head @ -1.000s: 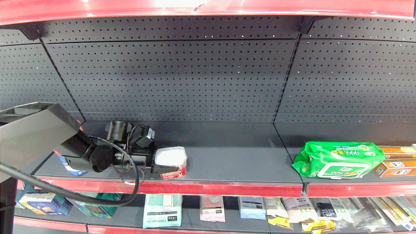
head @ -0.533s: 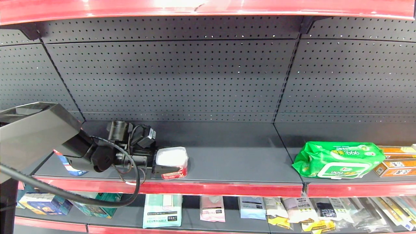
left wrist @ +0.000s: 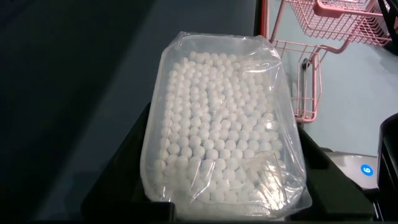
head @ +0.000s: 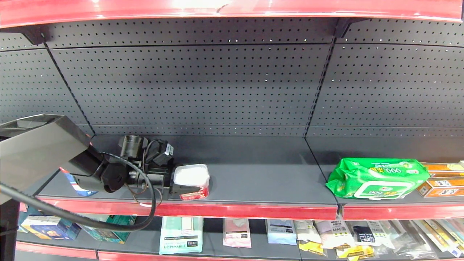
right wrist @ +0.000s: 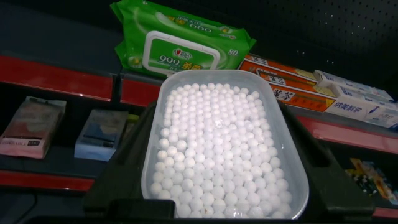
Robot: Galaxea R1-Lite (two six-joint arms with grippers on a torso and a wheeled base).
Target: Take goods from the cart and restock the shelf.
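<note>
Left gripper (head: 180, 185) is around a box of white beads (head: 192, 175) at the shelf (head: 253, 181) edge; right gripper (right wrist: 219, 162) grips a second box (right wrist: 217, 106) near green wipes (right wrist: 180, 46).

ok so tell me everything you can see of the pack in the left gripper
The pack of white balls is a shallow rounded-corner tray full of small white balls, wrapped in clear crinkled film, with a red label on its side. It lies level, top up, near the front edge of the dark shelf, left of its middle. The left gripper is around it, black fingers at two opposite sides. Whether its base touches the shelf I cannot tell.
</note>
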